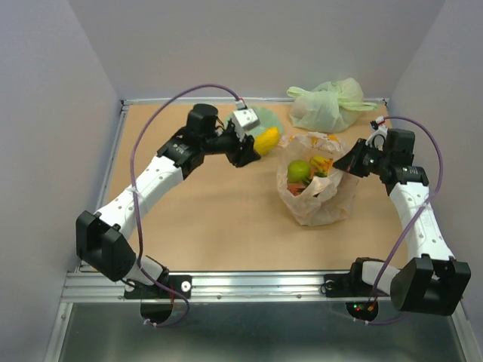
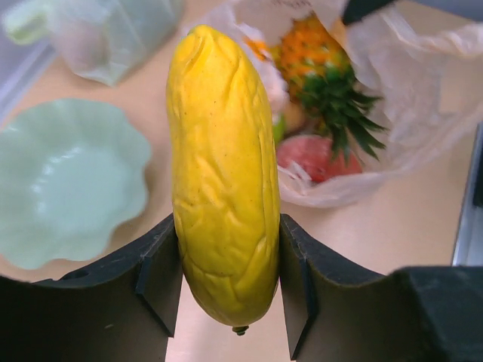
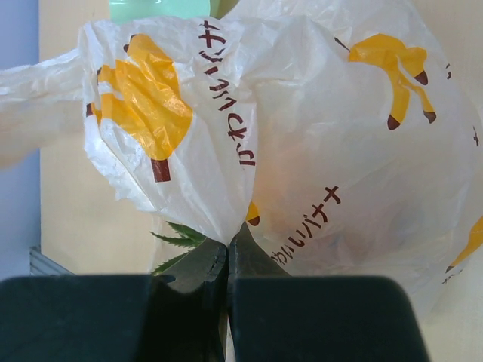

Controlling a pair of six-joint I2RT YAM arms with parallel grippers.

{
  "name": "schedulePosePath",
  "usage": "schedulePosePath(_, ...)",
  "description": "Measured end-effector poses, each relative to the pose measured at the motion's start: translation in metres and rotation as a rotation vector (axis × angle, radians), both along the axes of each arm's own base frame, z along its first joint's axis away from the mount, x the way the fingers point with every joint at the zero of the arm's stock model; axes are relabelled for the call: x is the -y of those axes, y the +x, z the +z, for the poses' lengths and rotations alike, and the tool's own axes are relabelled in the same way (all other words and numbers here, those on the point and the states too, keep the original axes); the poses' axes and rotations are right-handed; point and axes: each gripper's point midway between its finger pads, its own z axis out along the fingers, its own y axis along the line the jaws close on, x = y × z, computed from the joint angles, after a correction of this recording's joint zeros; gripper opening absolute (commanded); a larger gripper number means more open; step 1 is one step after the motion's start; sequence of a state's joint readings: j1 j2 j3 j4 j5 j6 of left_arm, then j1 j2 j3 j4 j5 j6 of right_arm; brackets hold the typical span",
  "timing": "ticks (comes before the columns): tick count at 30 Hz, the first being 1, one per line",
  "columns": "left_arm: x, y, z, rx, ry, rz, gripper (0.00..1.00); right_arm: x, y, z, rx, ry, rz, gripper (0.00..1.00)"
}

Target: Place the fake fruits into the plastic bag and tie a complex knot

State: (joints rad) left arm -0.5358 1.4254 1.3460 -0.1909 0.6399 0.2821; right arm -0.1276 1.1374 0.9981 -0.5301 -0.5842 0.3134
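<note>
The left gripper (image 2: 229, 283) clamps the yellow fruit (image 2: 223, 166) at its lower half, long axis crossing the jaws; the plastic bag (image 1: 324, 204) sits just right of it, its open mouth facing up, the right gripper (image 1: 349, 163) pinching its rim shut

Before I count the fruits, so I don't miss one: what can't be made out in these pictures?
- Top view: fruits low in the plastic bag, hidden by its walls.
- Left wrist: part of the bag's mouth, behind the yellow fruit.
- Right wrist: the bag's contents, screened by printed plastic; only green leaves show.
</note>
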Motion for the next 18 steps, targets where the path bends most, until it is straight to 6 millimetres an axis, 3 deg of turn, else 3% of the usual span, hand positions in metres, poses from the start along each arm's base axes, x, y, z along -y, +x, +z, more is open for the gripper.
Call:
schedulePosePath(4,0.04,-0.054,-0.043,-0.096,0.098,-0.138,0.3,-0.002,0.0,0.001,0.001,0.009,0.006,0.0)
schedulePosePath(8,0.077,-0.083,-0.064,-0.163,0.186,-0.232,0.3,-0.005,-0.002,0.006,0.019,0.019,0.022,0.0)
schedulePosePath(10,0.094,-0.073,-0.066,-0.179,0.203,-0.234,0.3,-0.006,-0.003,0.01,0.032,0.023,0.03,0.0)
schedulePosePath(13,0.118,-0.039,-0.071,-0.19,0.221,-0.187,0.3,-0.007,-0.005,0.015,0.051,0.023,0.035,0.0)
schedulePosePath(18,0.132,-0.014,-0.094,-0.254,0.254,-0.144,0.41,-0.009,-0.008,0.022,0.076,0.024,0.043,0.0)
